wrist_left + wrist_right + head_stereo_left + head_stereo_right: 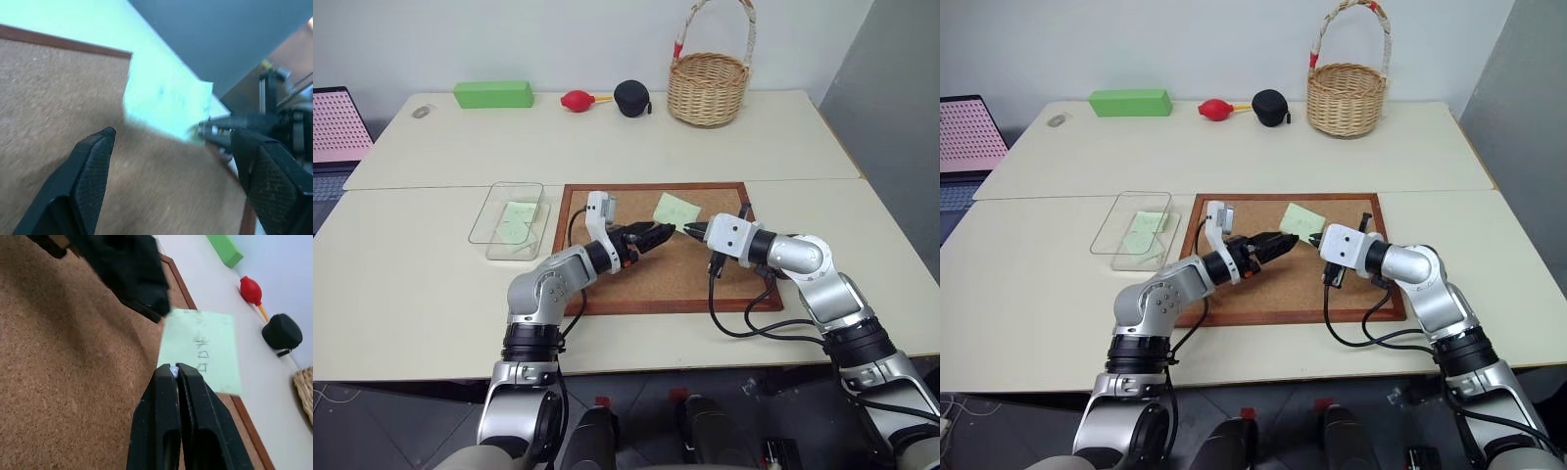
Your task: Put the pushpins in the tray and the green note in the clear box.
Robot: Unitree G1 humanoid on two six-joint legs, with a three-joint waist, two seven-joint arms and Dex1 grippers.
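Right wrist view, right claw (174,372) pinching pushpin (173,371) (left claw (176,152) wide)

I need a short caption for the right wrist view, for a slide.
Right gripper, shut on a pushpin, at the edge of the green note over the cork board.

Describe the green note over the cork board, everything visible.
The green note is a thin pale green paper slip, rectangular, with dark handwriting on its face. It sits over the cork board near the far edge. The right gripper, shut, pinches its near edge. The left gripper is beside it, fingers apart.
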